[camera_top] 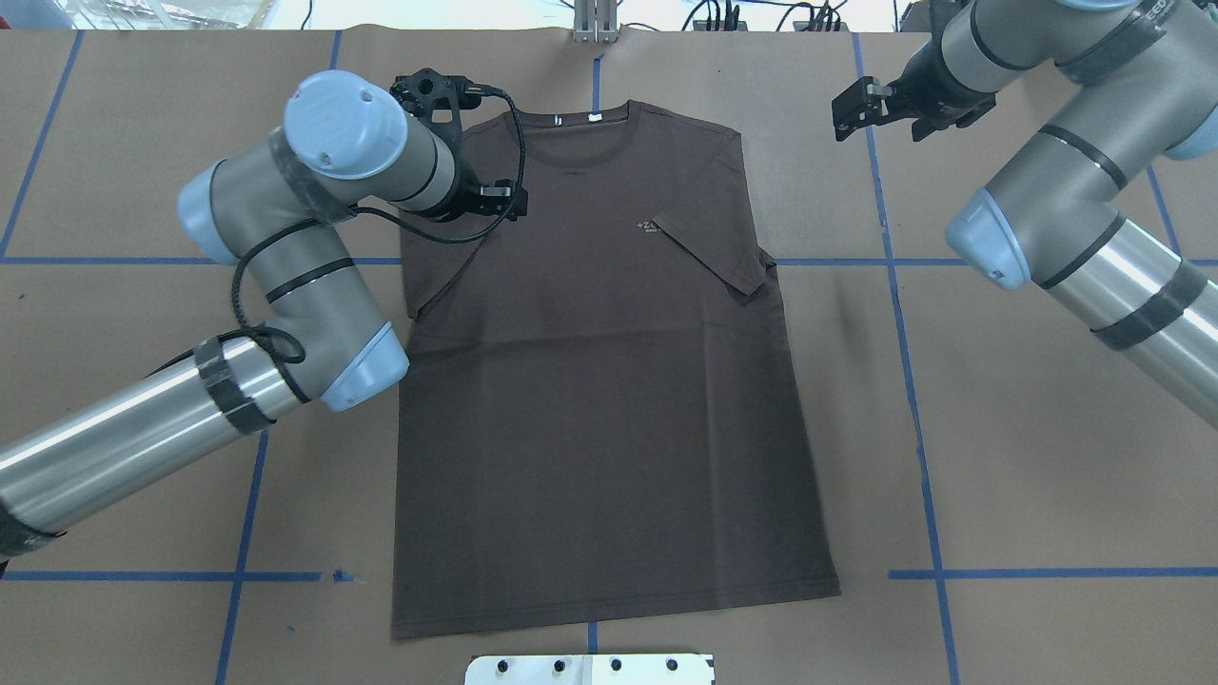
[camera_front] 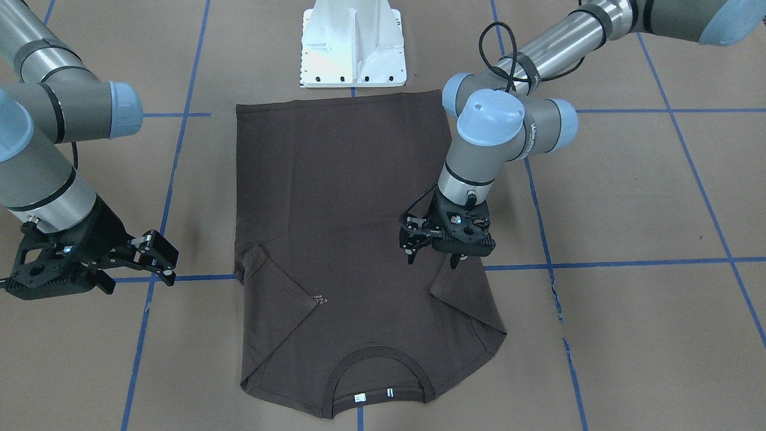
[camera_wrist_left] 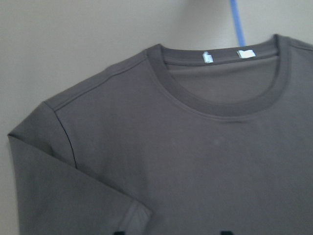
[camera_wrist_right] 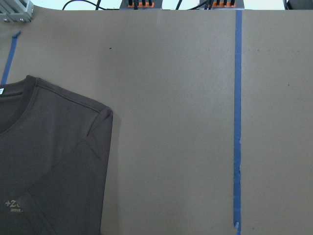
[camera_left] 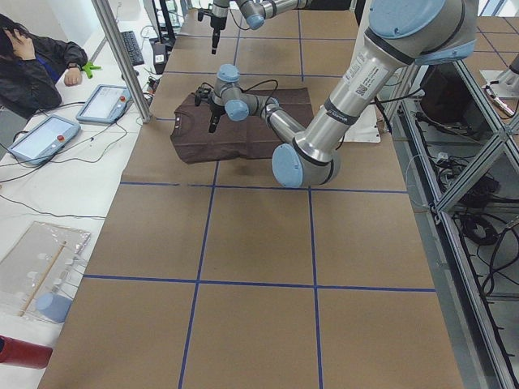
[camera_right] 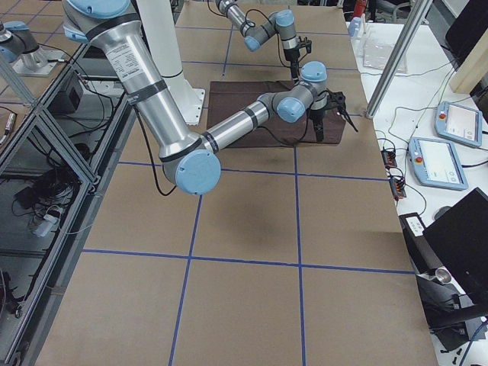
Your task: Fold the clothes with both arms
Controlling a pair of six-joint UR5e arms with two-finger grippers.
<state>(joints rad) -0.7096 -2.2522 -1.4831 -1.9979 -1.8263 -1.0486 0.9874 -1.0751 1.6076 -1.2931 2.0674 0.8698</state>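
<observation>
The dark brown T-shirt (camera_front: pixel 347 197) (camera_top: pixel 609 400) lies flat on the brown table, collar (camera_front: pixel 377 365) away from the robot's base, both sleeves folded inward. My left gripper (camera_front: pixel 432 258) hovers just above the shirt by the folded left sleeve (camera_front: pixel 461 293), open and holding nothing. The left wrist view shows the collar with white tags (camera_wrist_left: pixel 247 54) and that sleeve (camera_wrist_left: pixel 73 196) below it. My right gripper (camera_front: pixel 163 258) (camera_top: pixel 861 109) hangs open over bare table beside the shirt's right shoulder (camera_wrist_right: pixel 98 115), apart from the cloth. The folded right sleeve (camera_top: pixel 714 257) reaches the pale chest logo (camera_top: pixel 650 226).
The white pedestal base (camera_front: pixel 353 48) stands at the shirt's hem edge. Blue tape lines (camera_top: pixel 904 333) cross the brown table cover. A seated person (camera_left: pixel 32 57) and tablets (camera_left: pixel 105 101) are beyond the table's far edge.
</observation>
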